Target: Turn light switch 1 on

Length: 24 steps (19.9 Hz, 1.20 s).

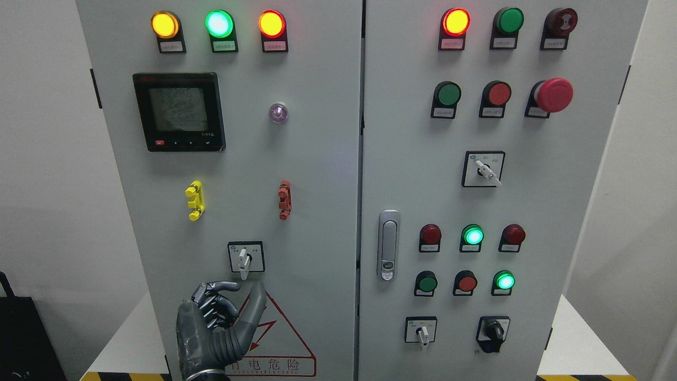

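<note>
Head view: the left hand (219, 317) is hovering just below the rotary switch (244, 259) low on the cabinet's left door (238, 174), fingers loosely curled, thumb raised, gripping nothing. The switch handle is pointing straight down, seemingly unturned; reaching, gripping and turning are remaining.

We see a grey electrical cabinet (328, 159) standing on a white platform (576, 344). Its doors carry lamps, push buttons, rotary switches and a meter (179, 112). The platform's front edge seems to bear yellow-black striping (119, 376).
</note>
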Tool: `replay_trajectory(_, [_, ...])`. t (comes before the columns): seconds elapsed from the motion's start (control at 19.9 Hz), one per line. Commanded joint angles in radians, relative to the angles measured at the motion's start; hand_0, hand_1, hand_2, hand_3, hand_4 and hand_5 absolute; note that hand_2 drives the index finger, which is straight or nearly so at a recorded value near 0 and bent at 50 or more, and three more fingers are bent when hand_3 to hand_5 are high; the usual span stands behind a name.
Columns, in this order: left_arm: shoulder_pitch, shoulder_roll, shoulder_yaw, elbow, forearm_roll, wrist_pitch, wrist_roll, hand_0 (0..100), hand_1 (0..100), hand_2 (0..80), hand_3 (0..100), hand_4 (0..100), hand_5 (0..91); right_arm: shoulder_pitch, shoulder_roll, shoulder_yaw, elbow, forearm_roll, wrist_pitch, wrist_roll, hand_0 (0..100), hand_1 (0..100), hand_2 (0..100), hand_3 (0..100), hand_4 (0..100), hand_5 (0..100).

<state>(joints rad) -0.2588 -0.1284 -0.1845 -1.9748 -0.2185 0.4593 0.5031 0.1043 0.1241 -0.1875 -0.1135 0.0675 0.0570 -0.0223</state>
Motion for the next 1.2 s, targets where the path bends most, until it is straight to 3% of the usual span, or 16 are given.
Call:
replay_trajectory(0.0, [-0.02,-0.007,0.014,0.001,0.001,0.016,-0.001,12,73,54.1,93,92,85.7,0.0,-0.001,0.0,0.0,0.0,0.0,0.001,0,0,0,0,0,0])
replay_trajectory(1.15, [-0.057,-0.011,0.014,0.004,0.004,0.053,-0.001,13,72,55.9,95,93,86.0,0.0,-0.001,0.0,0.0,0.0,0.0,0.001,0,0,0,0,0,0])
